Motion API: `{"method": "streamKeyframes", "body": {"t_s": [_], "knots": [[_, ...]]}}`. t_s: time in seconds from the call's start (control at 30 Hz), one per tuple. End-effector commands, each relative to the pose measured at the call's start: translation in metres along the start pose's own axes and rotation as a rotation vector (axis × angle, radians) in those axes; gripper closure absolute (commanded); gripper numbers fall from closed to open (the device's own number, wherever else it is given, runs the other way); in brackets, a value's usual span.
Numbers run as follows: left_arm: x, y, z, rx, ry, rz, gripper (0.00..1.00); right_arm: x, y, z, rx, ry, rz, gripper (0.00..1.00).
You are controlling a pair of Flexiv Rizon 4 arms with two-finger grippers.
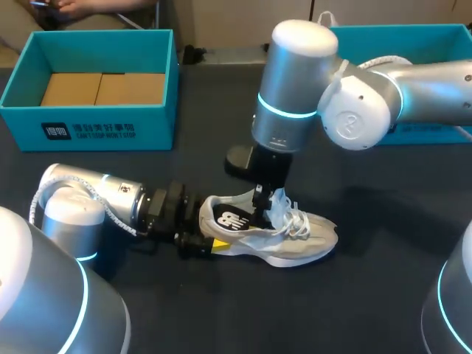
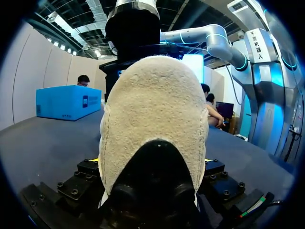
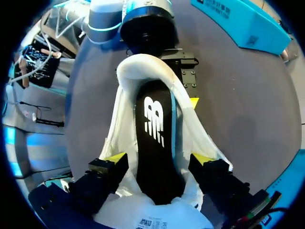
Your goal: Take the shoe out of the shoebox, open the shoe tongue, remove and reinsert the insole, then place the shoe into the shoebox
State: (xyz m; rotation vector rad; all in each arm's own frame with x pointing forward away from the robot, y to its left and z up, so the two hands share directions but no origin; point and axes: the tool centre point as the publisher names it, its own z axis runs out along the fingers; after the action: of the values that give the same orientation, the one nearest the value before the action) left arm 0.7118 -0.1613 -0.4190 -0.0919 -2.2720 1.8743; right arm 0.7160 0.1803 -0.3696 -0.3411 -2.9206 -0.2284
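Observation:
A pale grey shoe [image 1: 299, 242] lies on its sole on the dark table, toe to the right. Its black insole [image 1: 228, 220] with a white logo sits inside the opening. My left gripper [image 1: 203, 242] is at the heel; in the left wrist view the fuzzy heel [image 2: 152, 109] fills the space between its fingers, which press on both sides. My right gripper [image 1: 264, 203] hangs over the shoe's opening. In the right wrist view the right gripper [image 3: 158, 160] is open, its yellow tips astride the insole [image 3: 155, 129] with a gap on each side. The tongue [image 3: 152, 217] is pushed toward the toe.
A teal shoebox [image 1: 88, 125] with a brown cardboard floor stands at the back left. A second teal box [image 1: 402, 31] stands at the back right behind my right arm. Dark table surface lies in front of the shoe.

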Motion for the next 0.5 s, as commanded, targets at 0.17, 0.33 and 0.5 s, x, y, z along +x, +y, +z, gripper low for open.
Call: {"method": "streamKeyframes", "body": {"t_s": [0.17, 0.33, 0.5], "knots": [[0.000, 0.000, 0.000, -0.002, -0.001, 0.000, 1.00, 0.008, 0.001, 0.011, -0.029, -0.064, 0.001, 0.31], [0.000, 0.000, 0.000, -0.002, -0.001, 0.000, 1.00, 0.004, 0.002, 0.016, -0.034, -0.108, 0.007, 0.30], [0.000, 0.000, 0.000, -0.002, -0.001, 0.000, 1.00, -0.002, 0.005, 0.025, -0.033, -0.132, 0.029, 0.34]]}}
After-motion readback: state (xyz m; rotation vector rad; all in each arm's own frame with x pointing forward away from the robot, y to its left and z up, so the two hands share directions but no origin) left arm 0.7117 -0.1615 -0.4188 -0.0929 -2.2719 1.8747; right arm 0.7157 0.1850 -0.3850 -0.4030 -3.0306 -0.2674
